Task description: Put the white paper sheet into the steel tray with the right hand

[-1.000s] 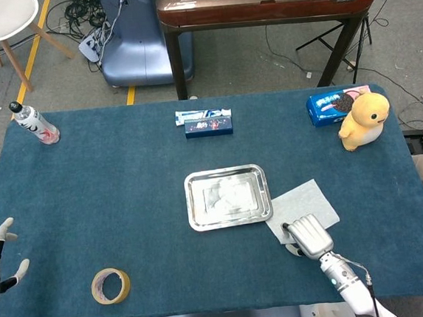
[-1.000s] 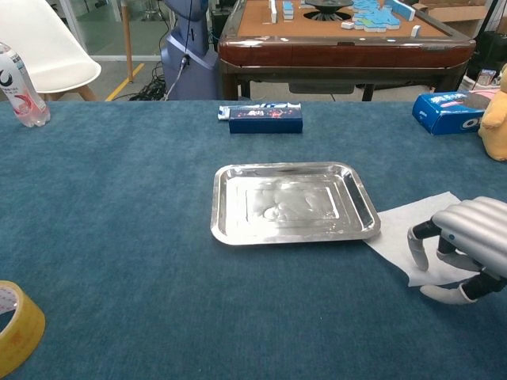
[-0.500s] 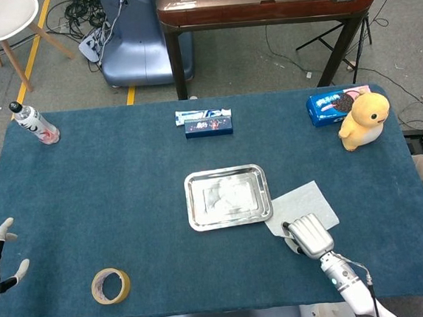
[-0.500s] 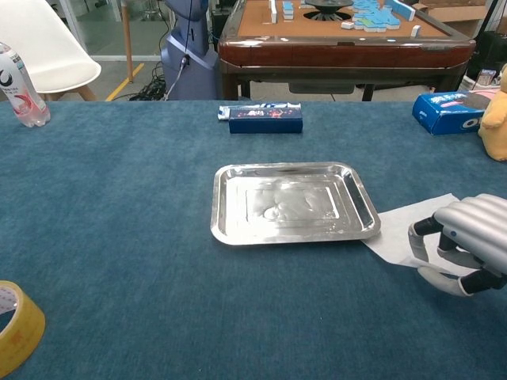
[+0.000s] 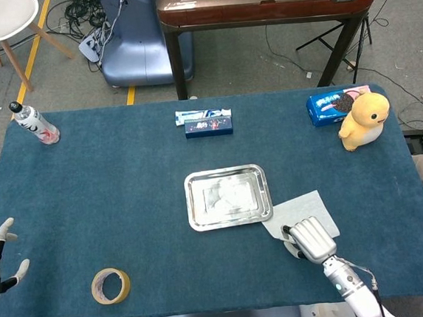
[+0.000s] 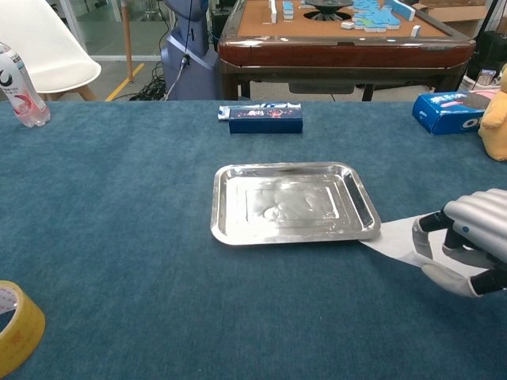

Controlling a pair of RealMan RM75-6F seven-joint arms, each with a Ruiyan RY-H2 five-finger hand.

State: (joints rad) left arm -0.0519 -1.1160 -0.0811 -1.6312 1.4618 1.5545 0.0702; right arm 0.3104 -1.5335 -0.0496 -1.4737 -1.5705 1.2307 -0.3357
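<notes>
Pinching the paper sheet (image 6: pixel 400 240), the right hand (image 6: pixel 469 252) shows its thumb in both views.

Steel tray (image 6: pixel 360 207) – shiny metal, mirror-like, faintly dented floor. Table (image 5: pixel 112 204) cover – matt blue cloth, fuzzy nap. White paper sheet (image 5: pixel 298 204) thin, matt. Right hand (image 6: pixel 474 241) smooth silver-grey plastic shell. Tape roll (image 5: pixel 110 285) glossy yellowish plastic.
</notes>
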